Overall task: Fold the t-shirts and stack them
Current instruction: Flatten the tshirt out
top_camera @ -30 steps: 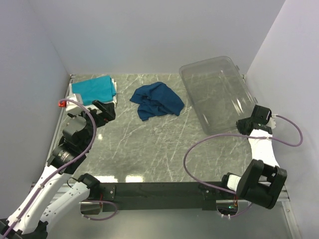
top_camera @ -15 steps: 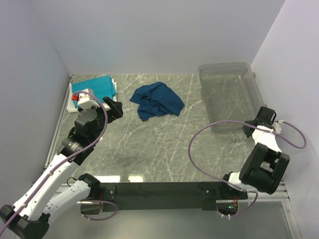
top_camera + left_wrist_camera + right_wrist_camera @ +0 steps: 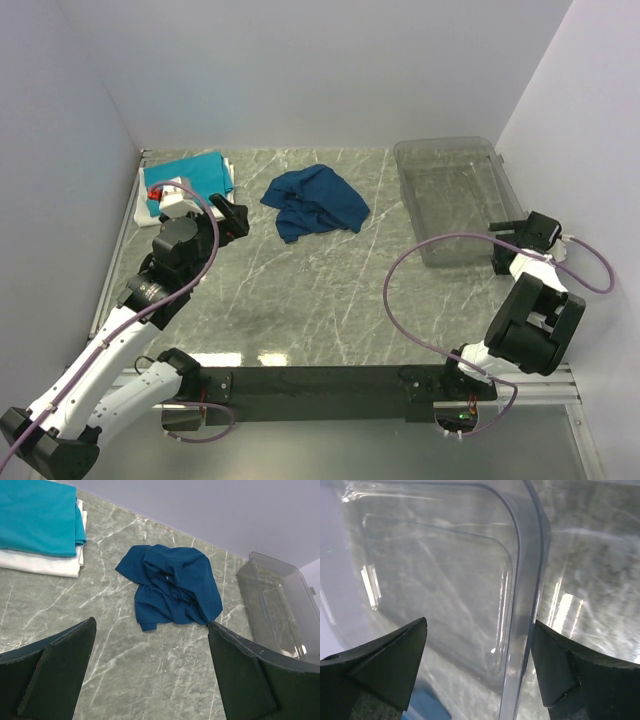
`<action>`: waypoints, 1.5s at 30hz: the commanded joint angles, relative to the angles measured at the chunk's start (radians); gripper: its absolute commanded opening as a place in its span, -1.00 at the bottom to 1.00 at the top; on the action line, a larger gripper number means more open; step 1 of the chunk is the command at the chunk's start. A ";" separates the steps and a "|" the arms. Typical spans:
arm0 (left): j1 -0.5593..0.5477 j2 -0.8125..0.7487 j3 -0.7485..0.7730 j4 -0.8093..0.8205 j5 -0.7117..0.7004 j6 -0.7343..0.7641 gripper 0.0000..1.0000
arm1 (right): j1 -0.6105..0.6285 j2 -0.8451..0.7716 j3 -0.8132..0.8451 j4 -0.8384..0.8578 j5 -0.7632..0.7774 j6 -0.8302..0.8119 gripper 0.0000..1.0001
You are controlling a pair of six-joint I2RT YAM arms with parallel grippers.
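Well ahead of left gripper [image 3: 151, 630], navy t-shirt [image 3: 172, 587]

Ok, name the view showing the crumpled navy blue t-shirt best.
Left wrist: the crumpled navy blue t-shirt sits central, folds clear. Top external shows it smaller; right wrist shows mostly the clear plastic bin, with just a bit of the shirt at the bottom edge.

In the top view, bare table [image 3: 330, 300] fills the centre and lower middle, open to either arm. The crumpled navy t-shirt [image 3: 316, 202] lies at upper centre, with free strips on both sides. The folded teal and white stack [image 3: 188, 180] fills the upper left corner. The clear bin [image 3: 455, 200] blocks the upper right, close against the side wall [image 3: 570, 120].
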 commanded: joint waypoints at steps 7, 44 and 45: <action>0.004 -0.015 0.000 0.038 0.053 0.029 0.99 | -0.006 -0.187 -0.013 -0.025 -0.140 -0.191 0.83; 0.148 0.984 0.574 0.118 0.573 -0.250 0.50 | 0.816 0.248 0.812 -0.749 -0.519 -1.578 0.53; 0.148 1.017 0.591 0.121 0.588 -0.249 0.45 | 0.816 0.262 0.849 -0.756 -0.543 -1.572 0.52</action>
